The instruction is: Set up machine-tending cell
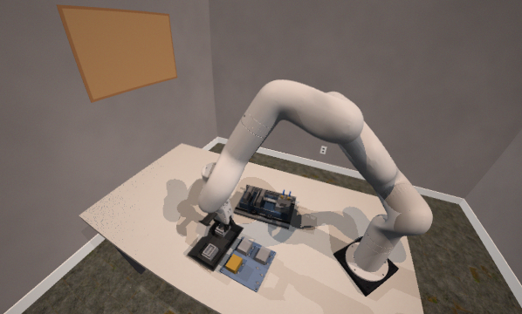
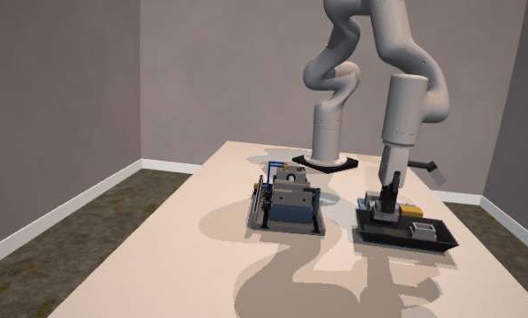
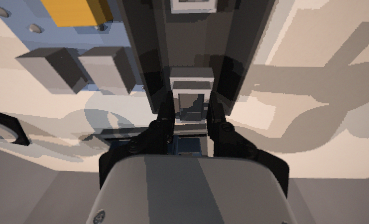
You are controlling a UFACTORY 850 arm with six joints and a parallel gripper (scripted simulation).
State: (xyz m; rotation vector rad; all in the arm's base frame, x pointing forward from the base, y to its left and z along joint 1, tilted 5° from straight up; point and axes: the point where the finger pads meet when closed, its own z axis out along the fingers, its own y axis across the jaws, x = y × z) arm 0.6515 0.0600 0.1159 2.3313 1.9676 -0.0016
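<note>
My gripper (image 3: 191,101) is shut on a grey finished part (image 3: 191,95) with its pocket facing up. It holds the part low over the end of the black outfeed tray nearer the vise; I cannot tell if the part touches the floor. The gripper also shows in the exterior view (image 2: 388,208). A second finished part (image 1: 209,251) lies pocket up at the tray's other end. The vise (image 1: 267,205) stands open with nothing in its gap. The blue infeed plate (image 1: 248,262) carries two aluminium blanks (image 1: 244,246) (image 1: 264,255) and a brass blank (image 1: 234,263).
The infeed plate lies right beside the tray. The arm's base (image 1: 367,266) stands on a black square at the table's right end. The vise's blue hoses (image 2: 273,170) stick up at its end toward the base.
</note>
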